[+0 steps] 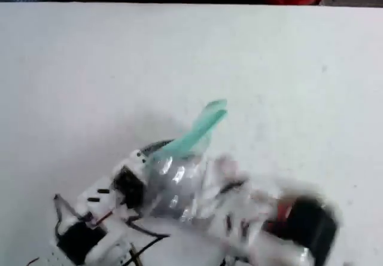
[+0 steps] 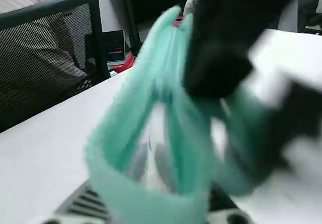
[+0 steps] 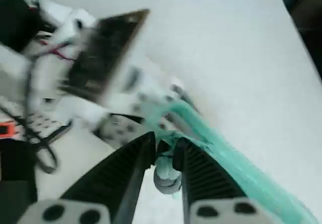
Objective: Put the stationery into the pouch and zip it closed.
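A clear pouch (image 1: 176,185) with a teal zip edge (image 1: 200,128) is lifted off the white table (image 1: 269,69) between both arms. My left gripper (image 1: 140,170) holds one end of it; the teal edge (image 2: 151,108) loops right in front of that wrist camera. My right gripper (image 3: 166,151) has its black fingers (image 3: 133,171) pinched on the grey zipper pull (image 3: 166,176) at the teal zip (image 3: 226,156). Pale blurred shapes (image 2: 151,158) show through the pouch wall; I cannot tell which items they are. The right arm (image 1: 299,224) is blurred by motion.
The left arm's white body (image 3: 95,58) with red and black cables (image 3: 45,143) sits close beside the pouch. A mesh chair (image 2: 45,58) stands beyond the table's far edge. Open table spreads out behind the pouch.
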Robot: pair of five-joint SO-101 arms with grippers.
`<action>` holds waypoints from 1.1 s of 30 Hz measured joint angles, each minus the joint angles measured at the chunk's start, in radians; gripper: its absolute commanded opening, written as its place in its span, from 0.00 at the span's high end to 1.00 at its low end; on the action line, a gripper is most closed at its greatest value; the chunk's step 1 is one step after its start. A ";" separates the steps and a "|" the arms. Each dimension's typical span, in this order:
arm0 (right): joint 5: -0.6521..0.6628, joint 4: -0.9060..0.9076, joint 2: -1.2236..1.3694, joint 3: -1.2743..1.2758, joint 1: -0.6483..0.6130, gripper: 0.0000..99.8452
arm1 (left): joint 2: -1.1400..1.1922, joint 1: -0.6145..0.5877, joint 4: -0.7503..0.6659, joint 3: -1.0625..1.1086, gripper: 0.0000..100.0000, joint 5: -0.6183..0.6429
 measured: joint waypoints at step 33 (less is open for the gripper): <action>0.003 -0.049 -0.038 0.054 0.249 0.83 | 0.000 -0.061 -0.014 -0.003 0.98 0.005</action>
